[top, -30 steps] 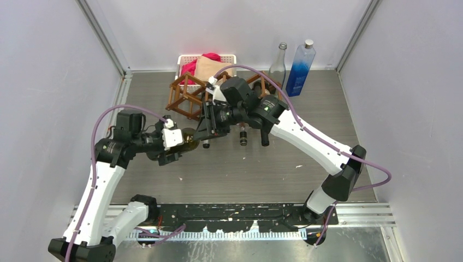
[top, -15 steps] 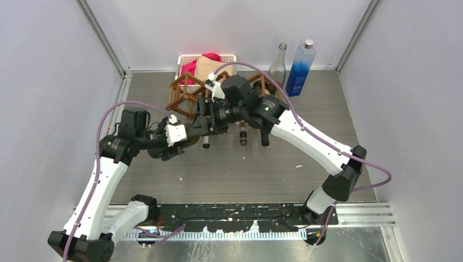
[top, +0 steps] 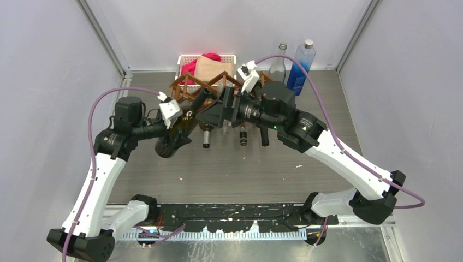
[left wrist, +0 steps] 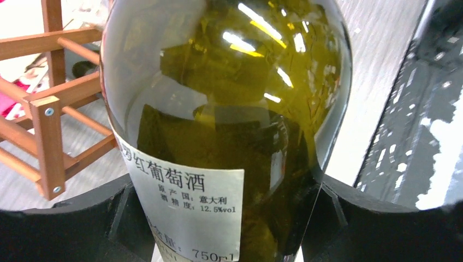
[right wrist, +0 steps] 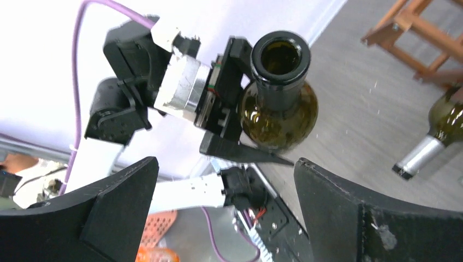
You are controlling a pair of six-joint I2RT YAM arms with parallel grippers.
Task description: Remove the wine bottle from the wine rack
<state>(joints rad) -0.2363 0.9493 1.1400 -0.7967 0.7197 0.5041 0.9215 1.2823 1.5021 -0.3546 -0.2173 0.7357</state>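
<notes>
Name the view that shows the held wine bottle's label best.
Left wrist: the label is close up, print readable. Top external shows the wine bottle only as a dark shape; right wrist shows its open mouth and shoulder, no label.

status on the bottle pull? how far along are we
Done: the wine bottle is out of the rack, with a gap showing between them. In hand: the left end effector clamps its body, while the right end effector stands open, off the neck. Left: probably just carrying it clear and setting it down. Three other bottles lie at the rack.
</notes>
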